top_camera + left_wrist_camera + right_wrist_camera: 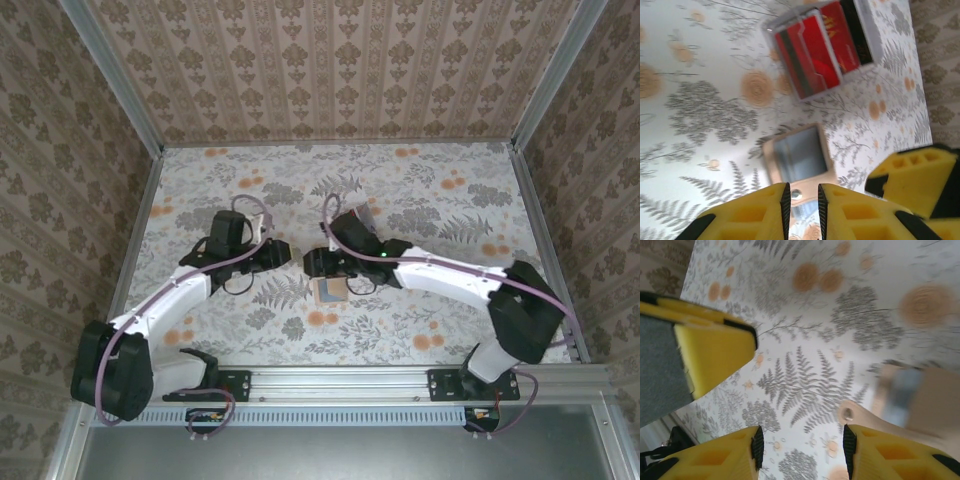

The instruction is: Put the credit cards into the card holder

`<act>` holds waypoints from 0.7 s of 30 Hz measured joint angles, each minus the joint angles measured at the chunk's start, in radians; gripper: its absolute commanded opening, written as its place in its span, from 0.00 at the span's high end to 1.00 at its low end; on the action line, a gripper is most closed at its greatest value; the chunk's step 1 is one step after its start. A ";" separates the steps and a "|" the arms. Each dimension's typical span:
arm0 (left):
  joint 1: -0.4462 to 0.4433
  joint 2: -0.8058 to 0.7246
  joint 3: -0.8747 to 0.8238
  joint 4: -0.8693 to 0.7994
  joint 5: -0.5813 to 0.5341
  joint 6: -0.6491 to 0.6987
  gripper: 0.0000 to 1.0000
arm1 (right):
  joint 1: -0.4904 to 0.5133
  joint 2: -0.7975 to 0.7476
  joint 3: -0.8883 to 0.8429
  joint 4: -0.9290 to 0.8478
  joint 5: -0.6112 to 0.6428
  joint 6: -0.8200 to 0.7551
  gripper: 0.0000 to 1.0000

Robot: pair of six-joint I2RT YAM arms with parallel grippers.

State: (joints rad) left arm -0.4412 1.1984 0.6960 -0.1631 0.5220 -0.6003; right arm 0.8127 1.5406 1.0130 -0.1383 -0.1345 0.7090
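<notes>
The card holder (pixel 799 152) lies opened flat near the middle of the desk (pixel 700 80), bluish-grey inside up. Its snap flap sits right at one finger of the right gripper (pixel 802 447), whose jaws are spread over bare desk. The left gripper (pixel 802 200) hovers close opposite, its jaws a narrow slit apart and pinching nothing. The credit cards (pixel 817 47) lie piled farther back, clear of the holder's edge. Broad floral surface lies free toward the papered walls (pixel 330 60) on all sides.

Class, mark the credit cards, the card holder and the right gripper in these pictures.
credit cards (pixel 815 50), left wrist view, red face of the top card.
card holder (pixel 799 154), left wrist view, bluish-grey inside panel.
right gripper (pixel 802 445), right wrist view, midway between its fingertips.
</notes>
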 measured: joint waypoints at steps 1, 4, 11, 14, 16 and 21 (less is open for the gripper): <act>-0.032 0.006 0.016 -0.009 -0.011 0.000 0.75 | -0.018 -0.033 -0.039 0.003 0.014 0.005 0.51; -0.133 0.046 0.078 -0.031 -0.041 0.000 0.75 | -0.072 -0.098 -0.161 0.015 0.050 0.031 0.51; -0.294 0.212 0.254 -0.058 -0.085 0.022 0.75 | -0.132 -0.121 -0.333 0.024 0.076 0.080 0.51; -0.325 0.319 0.320 -0.064 -0.082 0.038 0.76 | -0.132 -0.115 -0.337 0.040 0.076 0.087 0.50; -0.330 0.383 0.340 -0.071 -0.081 0.049 0.78 | -0.132 -0.104 -0.338 0.065 0.075 0.094 0.50; -0.322 0.462 0.328 -0.135 -0.121 0.079 0.86 | -0.131 -0.055 -0.341 0.130 0.051 0.111 0.49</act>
State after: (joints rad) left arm -0.7635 1.6604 1.0237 -0.2981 0.4011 -0.5217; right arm 0.6815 1.4853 0.6720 -0.0082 -0.0830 0.8204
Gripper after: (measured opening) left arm 0.159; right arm 0.502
